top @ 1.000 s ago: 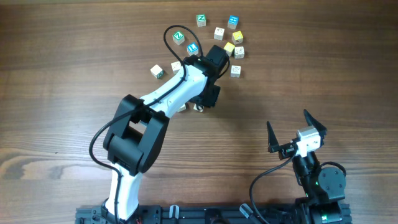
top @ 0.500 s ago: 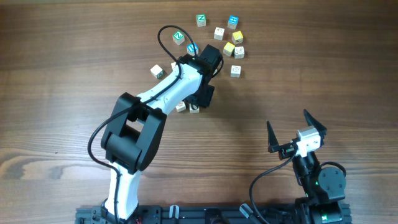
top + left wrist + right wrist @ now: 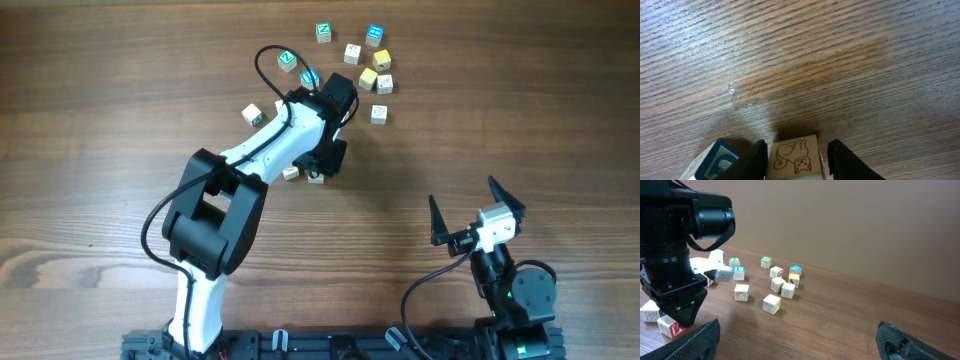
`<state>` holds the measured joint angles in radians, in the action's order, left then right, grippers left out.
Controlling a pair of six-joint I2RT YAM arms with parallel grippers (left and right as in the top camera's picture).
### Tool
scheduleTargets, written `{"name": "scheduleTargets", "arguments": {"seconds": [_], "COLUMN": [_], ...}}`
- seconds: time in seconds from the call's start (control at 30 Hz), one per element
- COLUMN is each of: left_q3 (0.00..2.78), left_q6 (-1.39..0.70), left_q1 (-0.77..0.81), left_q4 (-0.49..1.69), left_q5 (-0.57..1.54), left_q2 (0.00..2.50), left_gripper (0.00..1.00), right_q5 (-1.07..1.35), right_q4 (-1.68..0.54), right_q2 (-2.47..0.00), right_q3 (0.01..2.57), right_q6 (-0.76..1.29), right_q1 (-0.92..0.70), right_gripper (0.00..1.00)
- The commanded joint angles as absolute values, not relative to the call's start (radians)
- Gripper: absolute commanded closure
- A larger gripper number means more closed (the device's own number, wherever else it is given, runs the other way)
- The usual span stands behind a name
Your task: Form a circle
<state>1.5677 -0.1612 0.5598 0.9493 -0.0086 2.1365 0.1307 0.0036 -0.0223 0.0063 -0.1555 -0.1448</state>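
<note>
Overhead: my left end effector (image 3: 320, 168) down on desk (image 3: 120, 100), apart from the circle (image 3: 369, 77) (loose cluster, upper middle); my right end effector (image 3: 463, 192) wide open, empty. Left wrist: jaws half-open around cat cube (image 3: 792, 161), can't tell if gripped. Right wrist: circle mid-desk ahead.

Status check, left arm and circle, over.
Left gripper straddling cream cube, grip unclear; right gripper open, parked. Circle unfinished, loose cluster. Blue-faced cube beside left finger.
</note>
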Motion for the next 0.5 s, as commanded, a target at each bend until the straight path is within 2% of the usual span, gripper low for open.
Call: {"name": "scheduleTargets", "arguments": {"seconds": [0.0,0.23,0.4,0.47], "left_q3": [1.561,1.561,1.561,1.561], "left_q6": [-0.165,-0.155,-0.04,0.013], "left_q1": [0.56,0.56,0.56,0.559], "left_q4": [0.938,0.908,0.898,0.897], "left_q5": [0.011,-0.005,-0.051,-0.054], "left_q2": [2.149,2.149,2.149,2.149], "left_gripper": [0.64,0.7,0.68,0.64], "right_q5": [0.125,0.125,0.125,0.125], "right_q4": [0.007,0.007,0.007,0.007], "right_q2": [-0.018,-0.018,-0.018,-0.018], "right_q3": [0.005,0.005,0.005,0.005], "right_q6": [-0.155,-0.155,-0.155,-0.155], "right_q1": [-0.142,-0.142,-0.142,-0.142], "right_gripper": [0.0,0.0,0.0,0.0]}}
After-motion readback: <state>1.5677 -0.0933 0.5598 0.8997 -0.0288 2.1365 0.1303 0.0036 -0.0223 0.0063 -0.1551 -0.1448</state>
